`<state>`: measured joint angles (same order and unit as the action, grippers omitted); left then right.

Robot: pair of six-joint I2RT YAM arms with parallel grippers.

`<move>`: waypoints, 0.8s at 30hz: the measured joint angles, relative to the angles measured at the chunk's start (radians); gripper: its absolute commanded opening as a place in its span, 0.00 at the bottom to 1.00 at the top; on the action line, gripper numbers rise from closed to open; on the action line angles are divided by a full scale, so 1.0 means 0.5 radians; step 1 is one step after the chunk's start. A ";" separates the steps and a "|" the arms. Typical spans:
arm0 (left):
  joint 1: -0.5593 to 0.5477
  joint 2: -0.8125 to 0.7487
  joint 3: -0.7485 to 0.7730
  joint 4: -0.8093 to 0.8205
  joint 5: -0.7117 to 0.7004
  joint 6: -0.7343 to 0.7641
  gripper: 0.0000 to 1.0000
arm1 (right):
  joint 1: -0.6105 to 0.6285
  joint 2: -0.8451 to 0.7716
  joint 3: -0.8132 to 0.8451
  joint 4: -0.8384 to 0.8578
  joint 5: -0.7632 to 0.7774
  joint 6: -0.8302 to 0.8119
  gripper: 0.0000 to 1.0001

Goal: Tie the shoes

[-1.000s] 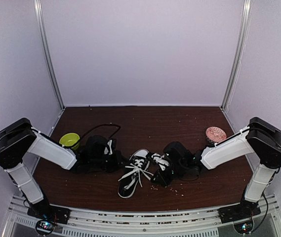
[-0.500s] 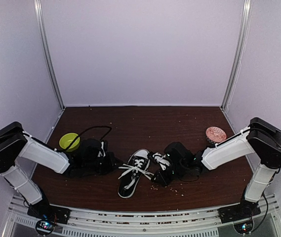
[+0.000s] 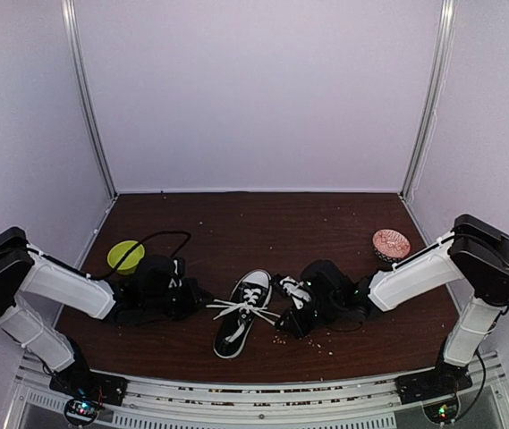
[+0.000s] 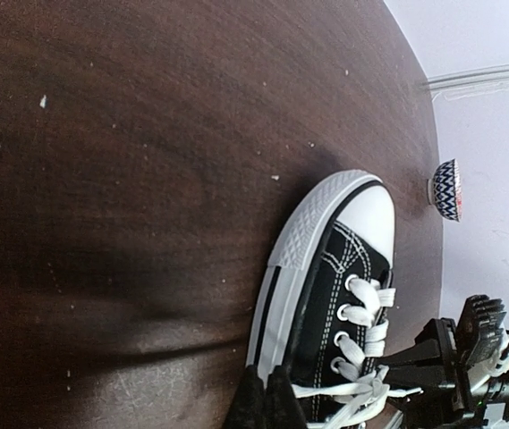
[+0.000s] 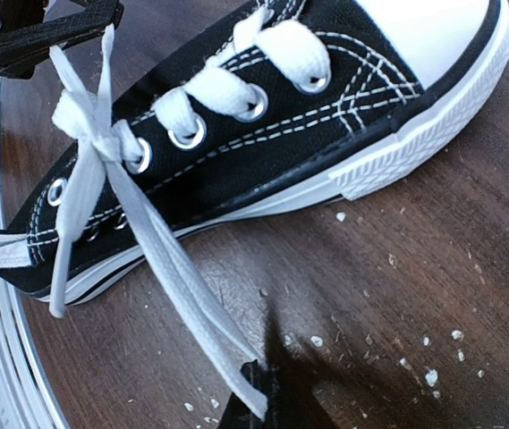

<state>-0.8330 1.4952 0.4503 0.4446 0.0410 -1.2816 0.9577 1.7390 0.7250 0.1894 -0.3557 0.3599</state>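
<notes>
The black sneaker (image 3: 243, 315) with white toe cap lies mid-table, toe pointing away. Its white laces (image 3: 247, 308) are crossed into a knot over the eyelets. My left gripper (image 3: 204, 303) sits just left of the shoe, shut on a lace strand that runs to the knot. In the left wrist view the closed fingertips (image 4: 267, 399) appear in front of the shoe's white edging (image 4: 283, 295). My right gripper (image 3: 282, 323) is just right of the shoe, shut on another strand. In the right wrist view this lace (image 5: 160, 246) runs taut from the knot (image 5: 102, 136) to the fingers (image 5: 256, 398).
A green bowl (image 3: 126, 255) stands at the left behind my left arm. A patterned bowl (image 3: 390, 243) stands at the right, also in the left wrist view (image 4: 446, 189). Pale crumbs (image 5: 415, 357) are scattered on the dark wooden table (image 3: 263, 223).
My left arm has drawn back to the left with its lace strand, pulling it out sideways. My right gripper has shifted slightly and keeps its strand. The knot has tightened.
</notes>
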 measured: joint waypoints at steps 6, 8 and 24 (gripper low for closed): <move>0.005 -0.039 -0.037 -0.008 -0.004 -0.002 0.00 | 0.000 -0.011 -0.039 0.054 0.009 0.024 0.00; 0.006 -0.042 -0.038 -0.008 -0.002 -0.001 0.00 | 0.000 -0.023 -0.055 0.063 0.013 0.028 0.00; 0.146 -0.413 0.259 -0.681 -0.140 0.615 0.83 | -0.029 -0.511 -0.121 -0.290 0.086 -0.043 0.74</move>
<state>-0.7601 1.2888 0.5800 0.1040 -0.0288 -0.9741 0.9432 1.4834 0.6643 0.0444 -0.3126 0.3386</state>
